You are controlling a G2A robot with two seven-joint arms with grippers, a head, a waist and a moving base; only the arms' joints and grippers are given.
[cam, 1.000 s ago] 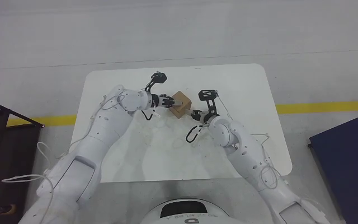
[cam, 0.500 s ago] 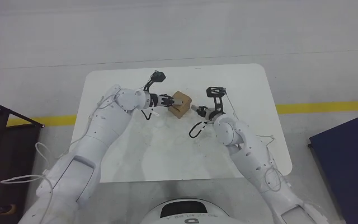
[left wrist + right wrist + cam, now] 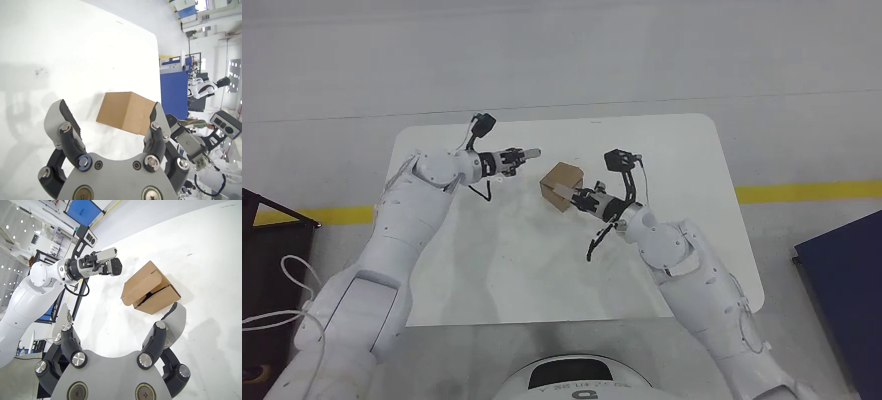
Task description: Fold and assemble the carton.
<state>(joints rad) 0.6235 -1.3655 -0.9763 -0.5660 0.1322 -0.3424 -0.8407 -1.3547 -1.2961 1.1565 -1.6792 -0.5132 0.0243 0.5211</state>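
Left gripper (image 3: 531,154) and right gripper (image 3: 580,196) gape wide, flanking the brown carton (image 3: 562,184).

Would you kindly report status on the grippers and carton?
Both jaws open: left gripper off carton, right gripper beside it. Carton on table, end flap ajar. Nothing in the way.

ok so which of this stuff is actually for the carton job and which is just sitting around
For the job: carton on the table; left hand, open, off to one side; right hand, open, at its flap end.
Just around: black rack, blue panel, yellow line, all beyond the table.
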